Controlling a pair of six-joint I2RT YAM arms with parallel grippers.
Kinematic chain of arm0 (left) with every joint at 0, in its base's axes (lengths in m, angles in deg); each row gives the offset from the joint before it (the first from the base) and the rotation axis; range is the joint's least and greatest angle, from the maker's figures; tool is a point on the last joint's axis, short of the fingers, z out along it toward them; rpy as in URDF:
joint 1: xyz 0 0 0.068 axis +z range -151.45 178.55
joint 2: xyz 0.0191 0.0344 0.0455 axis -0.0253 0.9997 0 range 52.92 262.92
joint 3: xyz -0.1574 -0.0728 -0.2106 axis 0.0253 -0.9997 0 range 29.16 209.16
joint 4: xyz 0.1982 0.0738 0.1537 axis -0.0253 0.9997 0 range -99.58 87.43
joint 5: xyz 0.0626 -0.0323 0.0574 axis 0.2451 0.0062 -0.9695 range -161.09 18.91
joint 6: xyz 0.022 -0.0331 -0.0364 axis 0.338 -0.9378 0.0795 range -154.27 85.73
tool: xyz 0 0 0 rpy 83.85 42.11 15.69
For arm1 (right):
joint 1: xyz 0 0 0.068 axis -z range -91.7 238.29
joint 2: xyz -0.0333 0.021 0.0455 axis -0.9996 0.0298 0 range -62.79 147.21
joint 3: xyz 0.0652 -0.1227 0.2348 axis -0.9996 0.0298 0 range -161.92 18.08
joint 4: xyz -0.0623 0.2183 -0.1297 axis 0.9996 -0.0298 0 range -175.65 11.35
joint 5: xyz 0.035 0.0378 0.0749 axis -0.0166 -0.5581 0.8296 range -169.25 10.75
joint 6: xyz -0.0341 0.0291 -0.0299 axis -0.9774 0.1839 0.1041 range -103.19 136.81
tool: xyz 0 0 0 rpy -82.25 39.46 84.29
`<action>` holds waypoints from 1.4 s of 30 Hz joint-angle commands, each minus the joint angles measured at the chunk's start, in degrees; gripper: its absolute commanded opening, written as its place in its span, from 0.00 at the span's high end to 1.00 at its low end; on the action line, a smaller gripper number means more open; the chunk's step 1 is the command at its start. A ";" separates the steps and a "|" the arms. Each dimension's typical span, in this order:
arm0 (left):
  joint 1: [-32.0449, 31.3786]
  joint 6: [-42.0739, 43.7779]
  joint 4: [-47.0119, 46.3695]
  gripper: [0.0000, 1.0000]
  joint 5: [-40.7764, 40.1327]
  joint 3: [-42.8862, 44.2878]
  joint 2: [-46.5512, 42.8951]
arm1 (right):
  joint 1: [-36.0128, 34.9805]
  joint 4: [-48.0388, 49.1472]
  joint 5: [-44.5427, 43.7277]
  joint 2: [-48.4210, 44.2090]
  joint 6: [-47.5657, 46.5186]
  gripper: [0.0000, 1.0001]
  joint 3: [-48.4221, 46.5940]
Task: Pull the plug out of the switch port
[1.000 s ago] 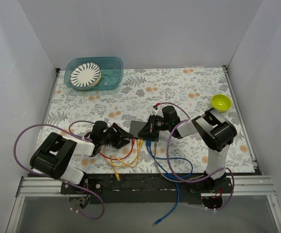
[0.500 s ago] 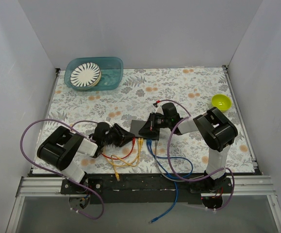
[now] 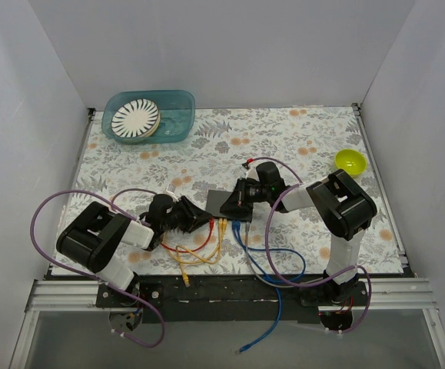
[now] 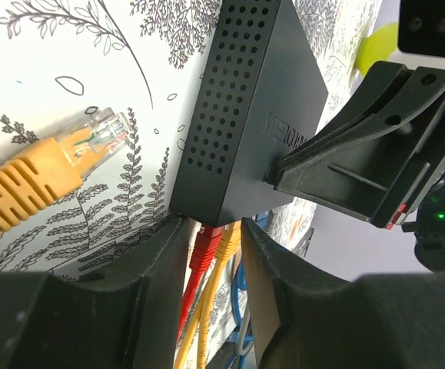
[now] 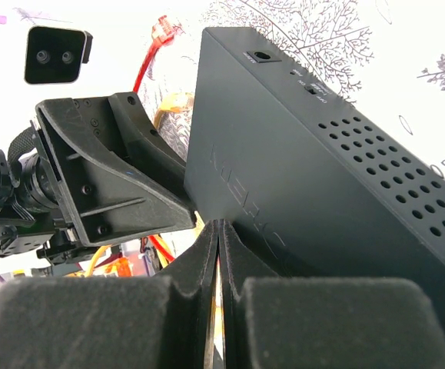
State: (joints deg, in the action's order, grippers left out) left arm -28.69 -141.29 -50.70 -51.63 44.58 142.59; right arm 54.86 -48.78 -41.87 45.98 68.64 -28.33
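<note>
— Floral cloth covers the bench, with white walls on three sides. Where is the switch?
— Mid-bench, nearer the near edge. The switch lies flat with its ports turned toward that edge, and both grippers are at it.
— What is plugged in?
— On the left wrist view a red plug and a yellow plug sit side by side in the ports by the switch's corner. A blue cable also leaves that side and runs off over the near edge.
— And the left gripper?
— The left gripper comes in from the left-edge side, low over the cloth. Its jaws stand narrowly apart, astride the red and yellow plugs together. Each finger is just beside a plug; I cannot tell whether either pad presses.
— The right one?
— The right gripper has its fingers closed flat against each other with nothing between them, tips against the switch's top face.
— Do the two grippers touch?
— Their tips are very near each other at the switch's port edge. I cannot tell whether they touch.
— Anything loose?
— A second yellow plug lies unplugged on the cloth, beside the switch's vented side.
— Elsewhere?
— A tub with a striped plate in it stands at the far left corner. A bowl sits by the right edge.
</note>
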 commanded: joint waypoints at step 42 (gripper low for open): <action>-3.17 4.37 3.94 0.69 -2.15 -2.15 3.41 | 0.12 -6.22 -3.90 1.44 -3.85 0.94 1.06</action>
State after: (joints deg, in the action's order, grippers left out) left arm -31.10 -139.28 -54.46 -52.26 44.77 145.35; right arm 54.95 -49.20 -41.76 45.98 67.61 -28.55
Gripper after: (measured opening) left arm 0.304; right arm 0.063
